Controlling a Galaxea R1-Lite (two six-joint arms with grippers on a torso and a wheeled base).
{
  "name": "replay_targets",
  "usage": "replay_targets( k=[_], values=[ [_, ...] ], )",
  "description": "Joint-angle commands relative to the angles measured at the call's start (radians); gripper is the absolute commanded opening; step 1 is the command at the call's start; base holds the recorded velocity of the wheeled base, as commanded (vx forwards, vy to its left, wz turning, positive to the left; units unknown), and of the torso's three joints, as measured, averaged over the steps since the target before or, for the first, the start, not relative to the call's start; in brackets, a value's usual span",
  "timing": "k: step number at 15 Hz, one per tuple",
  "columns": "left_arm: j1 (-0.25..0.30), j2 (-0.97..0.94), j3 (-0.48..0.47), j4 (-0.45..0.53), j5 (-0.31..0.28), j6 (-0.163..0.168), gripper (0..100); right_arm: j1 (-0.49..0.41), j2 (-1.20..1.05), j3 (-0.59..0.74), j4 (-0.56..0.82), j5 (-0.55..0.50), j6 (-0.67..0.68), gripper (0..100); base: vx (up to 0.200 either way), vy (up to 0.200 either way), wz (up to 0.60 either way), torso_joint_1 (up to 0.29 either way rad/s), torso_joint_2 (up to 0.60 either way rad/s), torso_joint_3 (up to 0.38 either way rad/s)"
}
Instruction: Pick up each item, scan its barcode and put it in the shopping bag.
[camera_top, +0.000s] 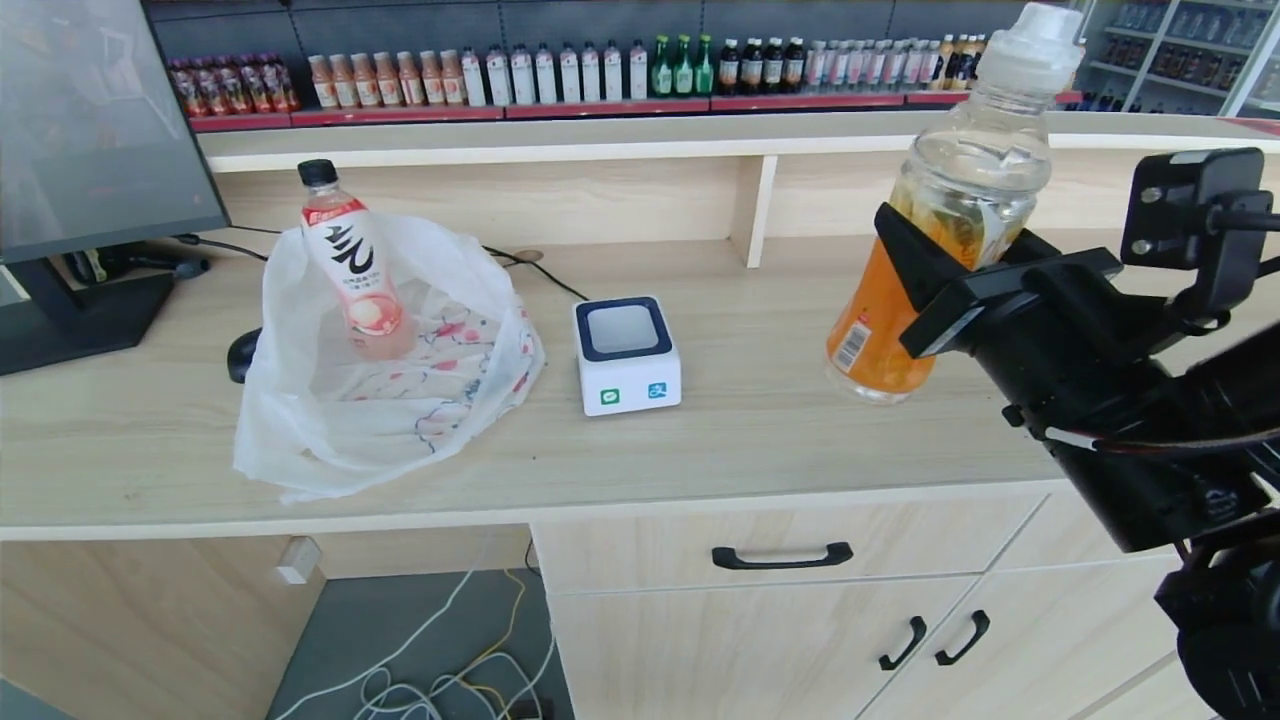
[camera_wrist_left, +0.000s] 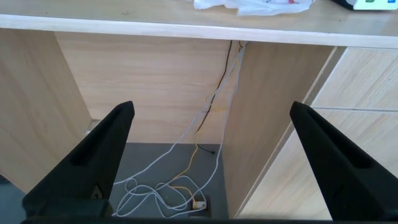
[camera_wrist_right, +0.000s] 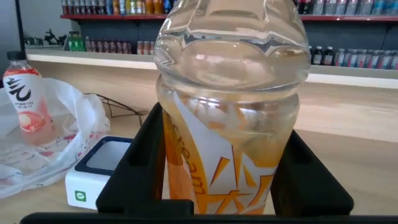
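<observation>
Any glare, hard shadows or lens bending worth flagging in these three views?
Head view: pale reflections on the monitor, and the counter edge bows slightly. Right wrist view: bright highlights on the held bottle. Left wrist view: the left gripper is a dark silhouette.

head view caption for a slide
Right gripper holds the orange drink bottle beside the scanner; pink bottle stands in the bag.

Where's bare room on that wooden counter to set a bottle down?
Bare wood between the white square scanner box and the orange drink bottle in the right gripper, and along the front edge. Crowded at left: white plastic bag, pink bottle, dark monitor.
</observation>
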Motion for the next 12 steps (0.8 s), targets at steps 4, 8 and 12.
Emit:
replay_targets(
  k=[4,8,12],
  values=[
    [0.0,0.0,0.0,0.0,0.001,0.0,100,-0.005,-0.004,-0.001,0.003,-0.005,0.002,0,0.0,0.2,0.0,-0.001,0.0,0.002],
    [0.0,0.0,0.0,0.0,0.001,0.001,100,-0.004,-0.006,0.017,0.003,-0.005,-0.011,0,0.0,0.2,0.0,0.001,0.0,0.002],
    [0.0,0.0,0.0,0.0,0.001,0.003,100,-0.004,-0.006,0.012,0.003,-0.009,-0.03,0,0.0,0.05,0.0,0.002,0.0,0.001]
  ],
)
